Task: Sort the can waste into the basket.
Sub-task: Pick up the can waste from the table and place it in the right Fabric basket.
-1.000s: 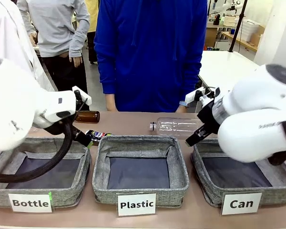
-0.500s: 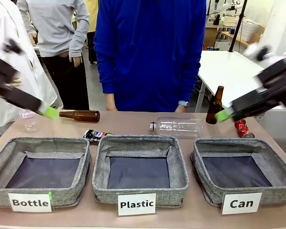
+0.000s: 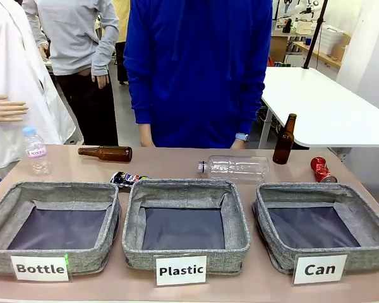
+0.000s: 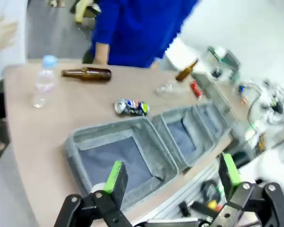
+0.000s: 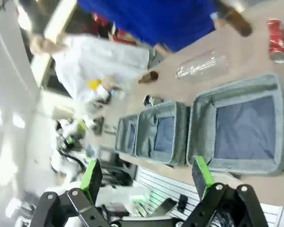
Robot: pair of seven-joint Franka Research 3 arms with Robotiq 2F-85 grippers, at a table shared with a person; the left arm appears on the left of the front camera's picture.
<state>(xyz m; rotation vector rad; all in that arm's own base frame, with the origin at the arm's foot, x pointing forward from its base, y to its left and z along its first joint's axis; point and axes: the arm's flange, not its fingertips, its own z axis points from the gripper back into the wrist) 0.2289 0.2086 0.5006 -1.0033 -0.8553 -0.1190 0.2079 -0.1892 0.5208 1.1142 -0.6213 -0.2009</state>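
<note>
Front camera first: three grey baskets stand in a row along the near edge of the table (image 3: 177,163), carded Bottle, Plastic and Can. The Can basket (image 3: 366,255) is the rightmost, its dark lining showing whole. The red can (image 3: 320,169) lies on the table just behind that basket's far rim. The black can (image 3: 129,179) lies behind the gap between the Bottle basket (image 3: 0,252) and the Plastic basket (image 3: 237,246), close against their far rims. A person in a blue top (image 3: 199,69) stands at the far side.

Left wrist camera: the left pincer (image 4: 172,172) is released, its green pads spread wide, held high above the table. Straight ahead of it lies the Bottle basket (image 4: 123,156), one pad over its near edge. The black can (image 4: 131,107) lies farther ahead, just past that basket's far rim. The Can basket (image 4: 209,119) is well ahead, toward the other pad's side, and the red can (image 4: 196,89) lies just beyond it.

Right wrist camera: the right pincer (image 5: 146,174) is also released, pads wide apart, high over the table. The Can basket (image 5: 248,127) lies just ahead of the pad at picture right. The red can (image 5: 276,34) lies beyond the basket's far rim. The black can (image 5: 153,100) is far ahead between the two pads' lines, small and blurred.
</note>
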